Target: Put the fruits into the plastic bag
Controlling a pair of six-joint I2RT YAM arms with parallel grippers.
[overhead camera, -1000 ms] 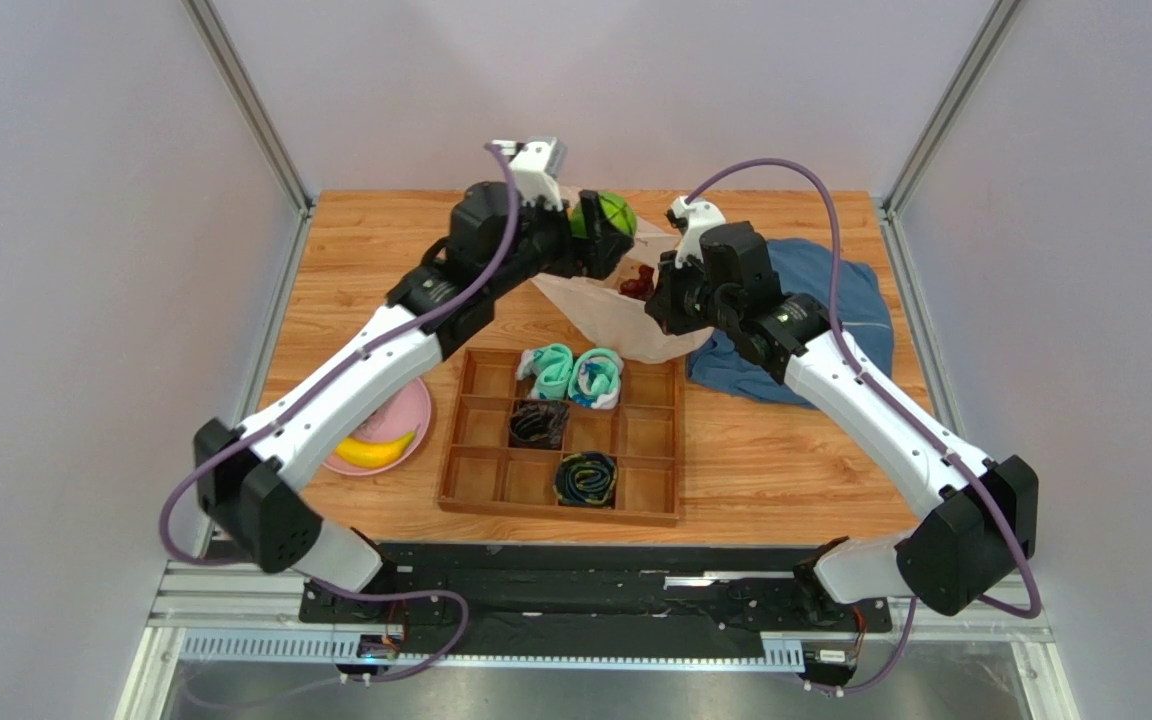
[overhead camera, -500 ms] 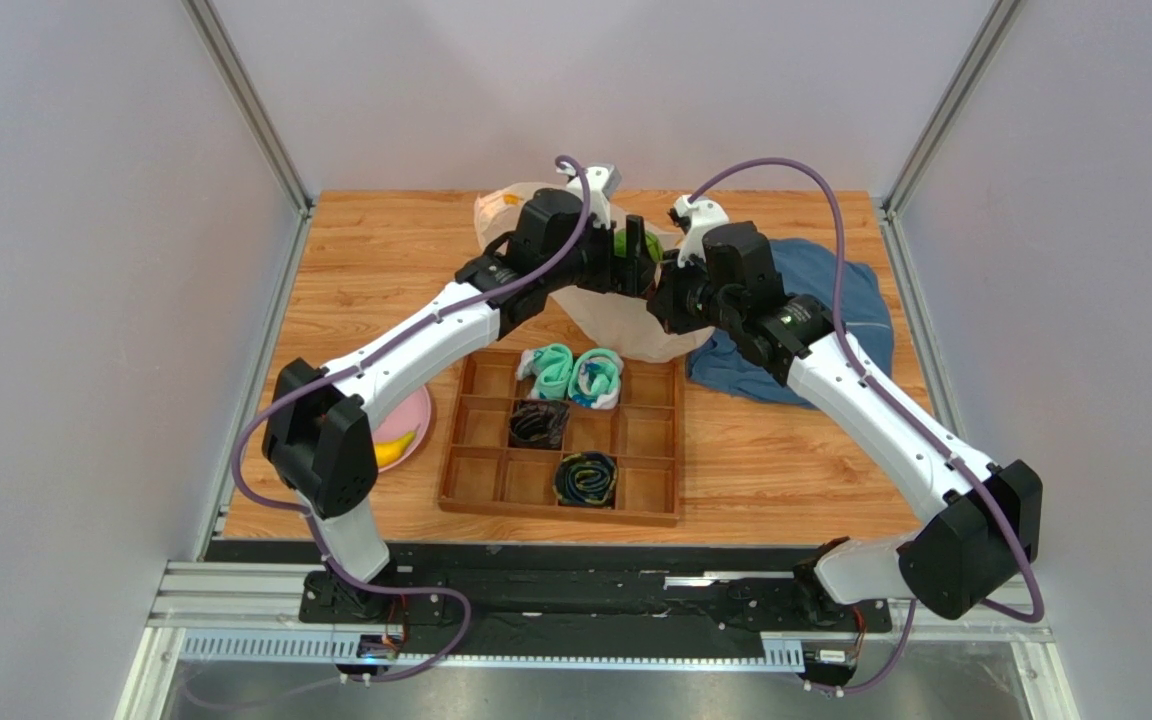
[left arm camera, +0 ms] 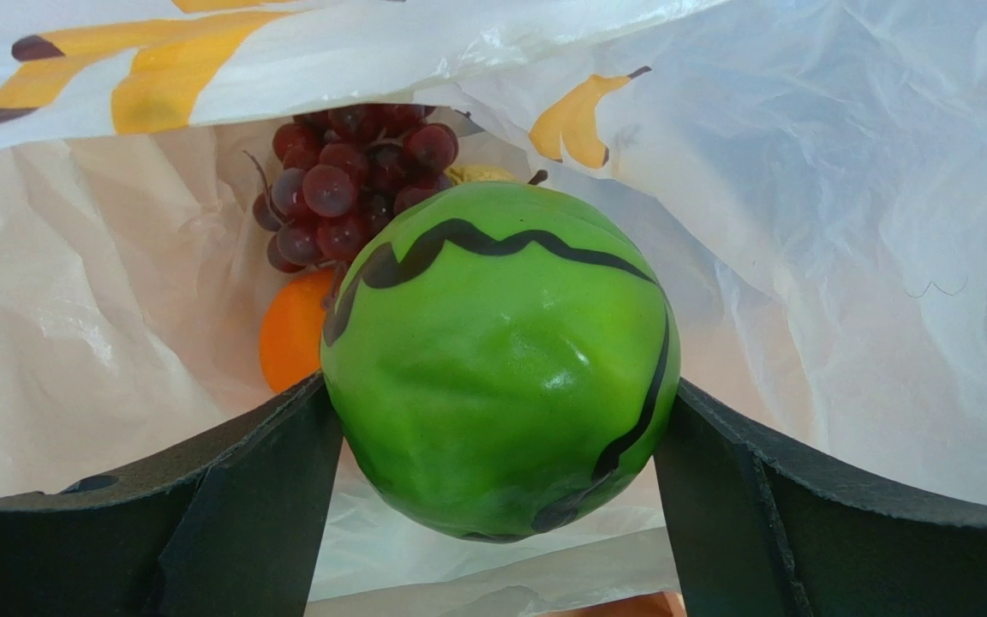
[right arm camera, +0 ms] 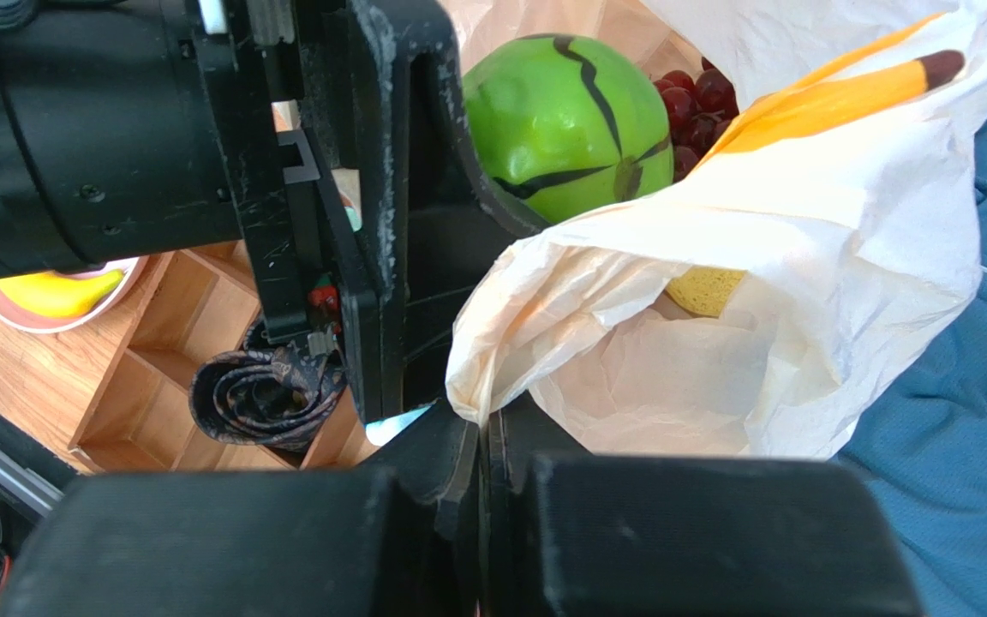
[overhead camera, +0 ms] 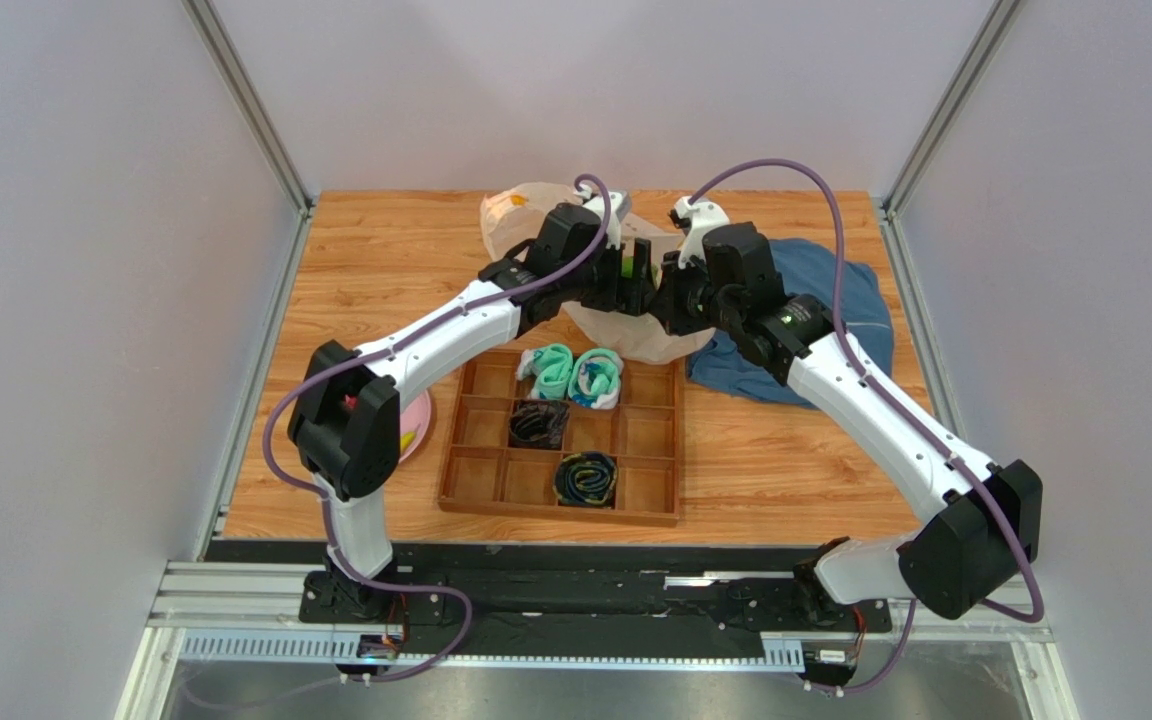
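Left arm (overhead camera: 432,330) stretched into bag (left arm camera: 846,257), clasping melon (left arm camera: 499,360)

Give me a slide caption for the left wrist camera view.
Left gripper holds the green striped melon in the plastic bag's mouth, grapes and an orange beyond.

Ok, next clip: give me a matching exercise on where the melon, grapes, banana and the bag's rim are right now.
Things:
1. green melon
2. grapes
3. banana
4. rim of the plastic bag

Places:
A. on the pink plate
B. pinched in the shut right gripper
C. held in the left gripper
D. lying inside the plastic bag

Pairs: 1-C, 2-D, 3-A, 4-B
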